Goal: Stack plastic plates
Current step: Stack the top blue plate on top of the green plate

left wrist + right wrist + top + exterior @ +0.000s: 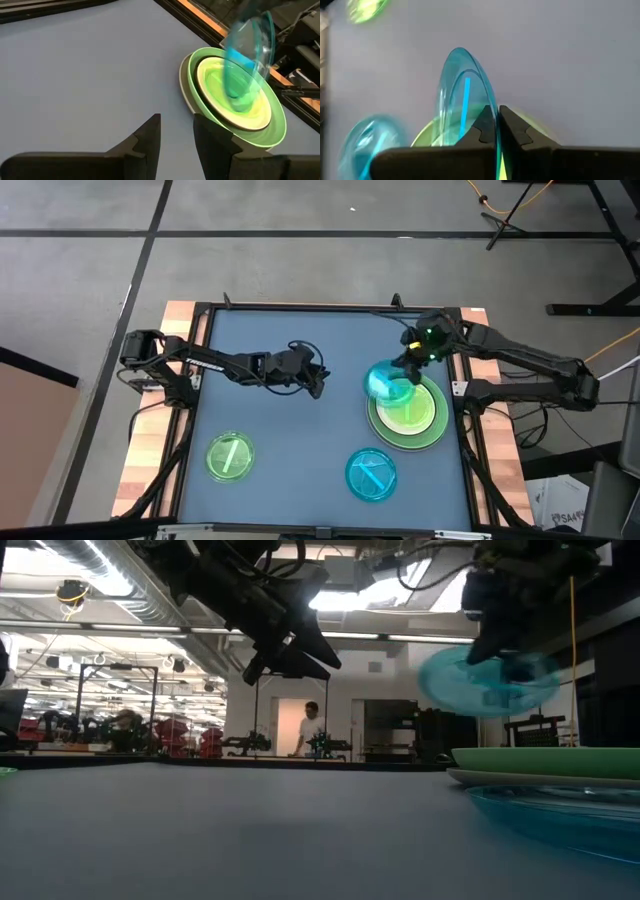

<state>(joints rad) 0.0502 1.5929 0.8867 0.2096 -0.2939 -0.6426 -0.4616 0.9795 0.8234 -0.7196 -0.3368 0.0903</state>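
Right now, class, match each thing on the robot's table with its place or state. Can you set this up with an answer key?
Things:
1. held blue plate
2. loose blue plate
3. loose green plate
4. left gripper

Places or states:
A. flat on the mat, near left
B. empty, above mid-table
C. tilted in the right gripper over the stack
D. flat on the mat, in front of the stack

Pairs: 1-C, 2-D, 3-A, 4-B

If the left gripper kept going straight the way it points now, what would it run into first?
Probably the plate stack on the right of the table: the left wrist view looks past the open left gripper across bare mat toward it. The blue plate, clamped in the right gripper, hangs tilted above the stack; depth is unclear.
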